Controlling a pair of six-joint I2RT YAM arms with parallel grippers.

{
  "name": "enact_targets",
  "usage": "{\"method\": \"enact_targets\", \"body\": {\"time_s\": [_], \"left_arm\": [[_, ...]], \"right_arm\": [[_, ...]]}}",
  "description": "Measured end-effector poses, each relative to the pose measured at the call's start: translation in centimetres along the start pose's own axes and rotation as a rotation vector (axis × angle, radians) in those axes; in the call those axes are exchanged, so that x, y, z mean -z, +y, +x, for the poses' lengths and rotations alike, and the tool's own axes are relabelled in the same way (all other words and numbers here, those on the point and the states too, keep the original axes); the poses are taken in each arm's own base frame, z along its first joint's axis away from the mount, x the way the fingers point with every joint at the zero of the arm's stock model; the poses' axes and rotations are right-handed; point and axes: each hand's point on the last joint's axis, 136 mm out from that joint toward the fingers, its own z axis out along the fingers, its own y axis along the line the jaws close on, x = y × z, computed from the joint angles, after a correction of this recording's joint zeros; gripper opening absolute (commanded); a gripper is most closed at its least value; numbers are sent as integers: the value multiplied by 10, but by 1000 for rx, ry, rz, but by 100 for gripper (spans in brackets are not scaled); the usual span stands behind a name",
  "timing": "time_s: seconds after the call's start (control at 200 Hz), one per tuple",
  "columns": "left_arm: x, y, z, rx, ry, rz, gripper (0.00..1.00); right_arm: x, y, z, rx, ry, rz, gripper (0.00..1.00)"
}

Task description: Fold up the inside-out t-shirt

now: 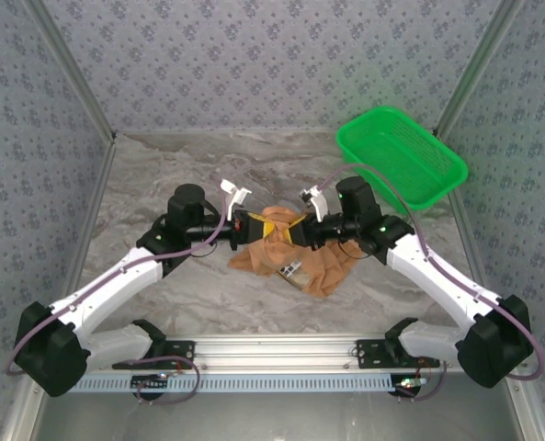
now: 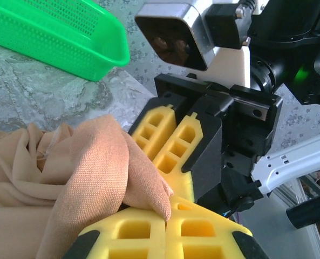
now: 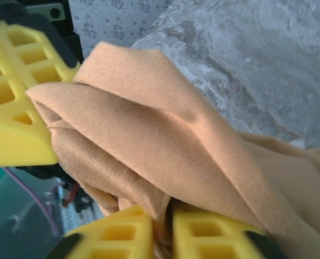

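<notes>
left gripper [image 2: 168, 218]: clamped on t-shirt [image 1: 301, 266] | right gripper [image 3: 162, 229]: seemingly pinching it too

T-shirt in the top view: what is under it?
The marbled table lies under the t-shirt; the left gripper and right gripper pinch its upper bunch. Anything beneath the crumpled cloth is covered.

basket: green plastic mesh basket [image 1: 401, 156], far right of table, upright, long side angled, rim near right wall, maybe touching, hard to tell | table: grey marble-look top [image 1: 153, 184] | walls: grey-blue floral-pattern panels [image 1: 272, 55] on three sides | frame: aluminium posts [image 1: 70, 78] at back corners, slotted rail [image 1: 272, 354] along near edge
</notes>
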Motion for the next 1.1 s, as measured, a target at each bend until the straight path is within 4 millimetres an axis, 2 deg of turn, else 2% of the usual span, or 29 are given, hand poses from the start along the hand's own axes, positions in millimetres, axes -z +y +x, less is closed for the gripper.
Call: {"method": "enact_targets", "body": {"time_s": [0.03,0.12,0.21,0.36,0.485,0.62,0.814,0.949,1.019,1.099], "left_arm": [[0,1,0,-4,-1,-5,0],[1,8,1,-7,-3,-39,0],[3,25,3,0,-4,-127,0],[2,59,14,27,33,-283,24],[4,71,19,36,54,-347,38],[14,65,12,4,25,-369,51],[32,32,-4,-93,-54,-337,61],[21,9,4,-166,-22,-274,61],[11,8,12,-180,14,-258,61],[2,17,19,-179,48,-272,61]], "right_arm": [[1,2,-1,4,-2,-6,0],[5,8,-3,14,-15,-21,0],[14,18,-10,41,-45,-35,0],[21,38,-23,67,-100,-82,0],[20,45,-31,46,-127,-105,0],[13,36,-38,-29,-145,-85,0],[0,23,-42,-165,-148,-79,0],[-4,20,-44,-239,-143,-84,0],[-4,23,-45,-263,-143,-96,0],[-2,26,-49,-292,-150,-118,0]]}}
